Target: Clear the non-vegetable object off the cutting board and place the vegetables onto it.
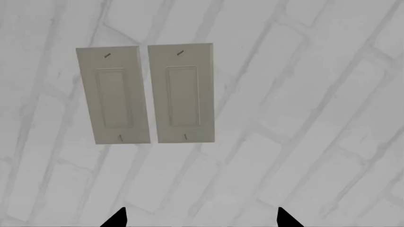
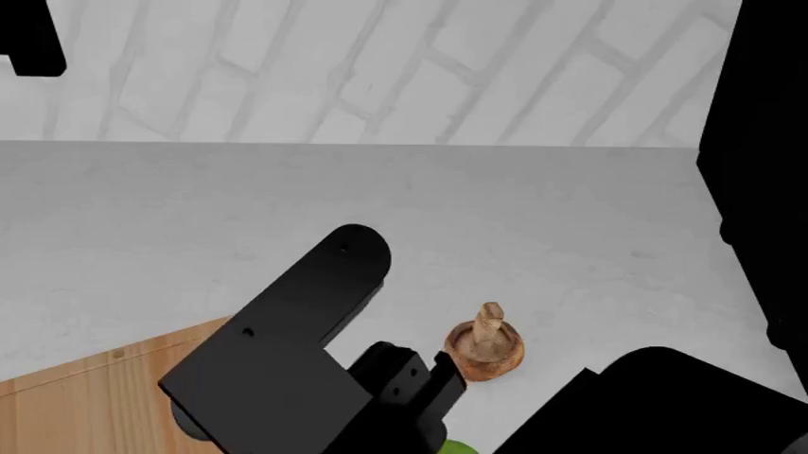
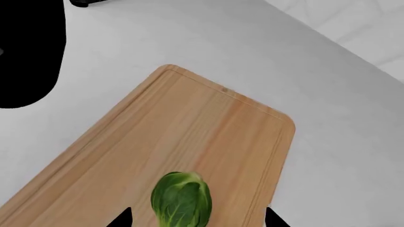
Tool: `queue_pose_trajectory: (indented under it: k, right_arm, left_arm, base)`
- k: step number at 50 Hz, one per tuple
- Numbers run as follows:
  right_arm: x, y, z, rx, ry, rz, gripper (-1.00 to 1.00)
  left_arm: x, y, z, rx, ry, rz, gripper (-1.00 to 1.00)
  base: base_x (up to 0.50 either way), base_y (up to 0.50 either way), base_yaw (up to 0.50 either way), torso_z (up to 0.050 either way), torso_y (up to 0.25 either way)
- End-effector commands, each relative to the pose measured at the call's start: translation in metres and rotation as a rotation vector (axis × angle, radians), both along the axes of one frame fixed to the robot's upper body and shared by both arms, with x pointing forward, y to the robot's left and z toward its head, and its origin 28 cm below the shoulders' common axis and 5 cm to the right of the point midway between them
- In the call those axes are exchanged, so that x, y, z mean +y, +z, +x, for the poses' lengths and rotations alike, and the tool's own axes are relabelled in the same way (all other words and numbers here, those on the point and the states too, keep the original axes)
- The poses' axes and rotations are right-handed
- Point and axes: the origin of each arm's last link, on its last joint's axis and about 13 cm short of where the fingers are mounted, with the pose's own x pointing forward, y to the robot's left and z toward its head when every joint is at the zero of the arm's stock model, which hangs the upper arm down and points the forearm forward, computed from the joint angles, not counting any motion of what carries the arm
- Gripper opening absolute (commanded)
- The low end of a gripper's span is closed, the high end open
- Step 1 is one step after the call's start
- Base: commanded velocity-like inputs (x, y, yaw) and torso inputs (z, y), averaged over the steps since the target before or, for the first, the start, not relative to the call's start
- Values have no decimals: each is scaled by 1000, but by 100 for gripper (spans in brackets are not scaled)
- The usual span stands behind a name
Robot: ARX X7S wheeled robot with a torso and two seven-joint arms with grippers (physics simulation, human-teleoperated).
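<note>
Sprout: dark-green leafy ball with pale veins (image 3: 181, 198), lying on the light wooden rounded-corner cutting board (image 3: 189, 127).
Mortar: small wooden bowl, pestle standing in it, on grey counter beside the board.
Right gripper (image 3: 197, 218): fingertips spread wide around the sprout.
Left gripper (image 1: 200, 218): spread wide, holding nothing.

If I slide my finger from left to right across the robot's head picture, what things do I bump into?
Wooden cutting board → the robot's big black arm → little brown mortar and pestle standing on the grey counter → another black robot part at the right edge.
</note>
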Motion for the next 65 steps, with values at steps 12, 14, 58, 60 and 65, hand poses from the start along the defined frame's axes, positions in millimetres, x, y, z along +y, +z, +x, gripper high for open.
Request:
queue_pose_trajectory:
  k: [12, 14, 58, 60, 65]
  right_arm:
    - [14, -28, 12, 56, 63, 12, 100]
    - [14, -29, 14, 57, 60, 11, 100]
    - [31, -66, 42, 119, 103, -6, 100]
    - [31, -68, 43, 119, 105, -12, 100]
    - [34, -73, 41, 139, 121, -15, 100]
  left_arm:
    - [-1, 0, 1, -19, -55, -38, 100]
    - [-1, -1, 1, -18, -55, -38, 100]
    - [-3, -4, 2, -13, -62, -42, 100]
    - [-3, -4, 2, -13, -62, -43, 100]
    - [-2, -3, 2, -15, -60, -41, 100]
  base:
    - [0, 0, 0, 0, 0]
    - [0, 0, 0, 0, 0]
    - [0, 0, 0, 0, 0]
    - [0, 0, 0, 0, 0]
    - [0, 0, 0, 0, 0]
